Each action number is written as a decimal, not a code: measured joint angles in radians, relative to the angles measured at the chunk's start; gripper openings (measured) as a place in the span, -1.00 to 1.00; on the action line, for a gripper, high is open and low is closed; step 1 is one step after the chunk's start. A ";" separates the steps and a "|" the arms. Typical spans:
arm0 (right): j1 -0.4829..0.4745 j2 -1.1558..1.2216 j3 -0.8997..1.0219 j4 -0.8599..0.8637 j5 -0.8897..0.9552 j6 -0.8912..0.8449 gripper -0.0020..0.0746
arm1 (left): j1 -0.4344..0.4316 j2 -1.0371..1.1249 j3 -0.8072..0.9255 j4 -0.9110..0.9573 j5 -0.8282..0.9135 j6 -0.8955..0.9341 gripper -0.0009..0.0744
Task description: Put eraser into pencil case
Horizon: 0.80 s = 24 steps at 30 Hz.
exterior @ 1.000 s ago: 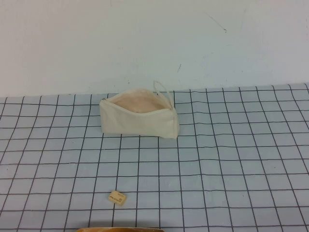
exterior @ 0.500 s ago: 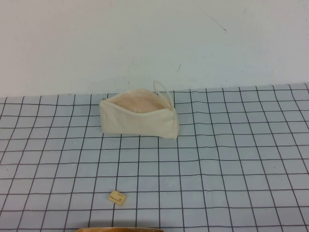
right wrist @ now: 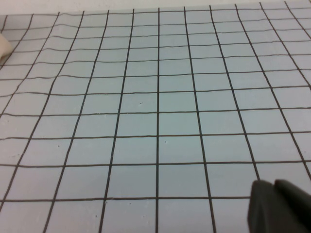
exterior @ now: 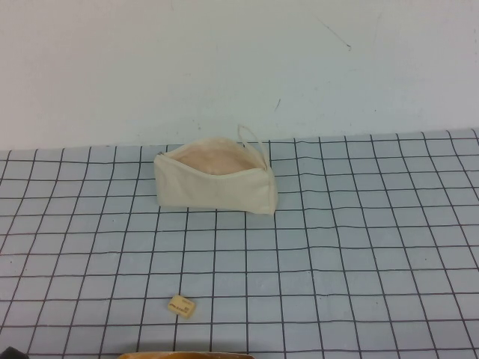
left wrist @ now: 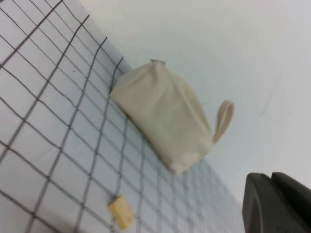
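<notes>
The pencil case (exterior: 215, 183), a cream canvas pouch, stands open at the back of the checked cloth, its pinkish lining showing and its pull cord (exterior: 251, 138) looped at its right end. The eraser (exterior: 182, 306), a tiny tan block with dark marks, lies near the front edge, well apart from the pouch. The left wrist view shows the pencil case (left wrist: 163, 116) and the eraser (left wrist: 121, 212). My left gripper (left wrist: 271, 175) is shut and empty, off to the left of the eraser. My right gripper (right wrist: 273, 183) is shut and empty over bare cloth.
A grey cloth (exterior: 359, 247) with a black grid covers the table, and a pale wall (exterior: 239, 67) rises behind it. A tan curved edge (exterior: 187, 355) shows at the bottom of the high view. A dark part of the left arm (exterior: 9, 353) sits in the front left corner.
A dark part of the left arm has come into the high view's bottom left corner. The pouch and the eraser have not moved.
</notes>
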 joint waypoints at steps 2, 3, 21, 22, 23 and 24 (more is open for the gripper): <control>0.000 0.000 0.000 0.000 0.000 0.000 -0.96 | 0.000 0.000 0.000 -0.068 -0.021 0.003 -0.98; 0.000 0.000 0.000 0.000 0.000 0.000 -0.96 | 0.000 0.000 0.000 -0.093 -0.030 0.016 -0.98; 0.000 0.000 0.000 0.000 0.000 0.000 -0.96 | 0.000 0.726 -0.756 0.590 0.690 0.473 -0.98; 0.000 0.000 0.000 0.000 0.000 0.000 -0.96 | -0.002 0.789 -0.803 0.600 0.711 0.494 -0.98; 0.000 0.000 0.000 0.001 0.000 0.000 -0.96 | -0.010 0.840 -0.840 0.608 0.723 0.509 -0.98; 0.000 0.000 0.000 0.001 0.000 0.000 -0.96 | -0.024 0.904 -0.884 0.623 0.737 0.518 -0.98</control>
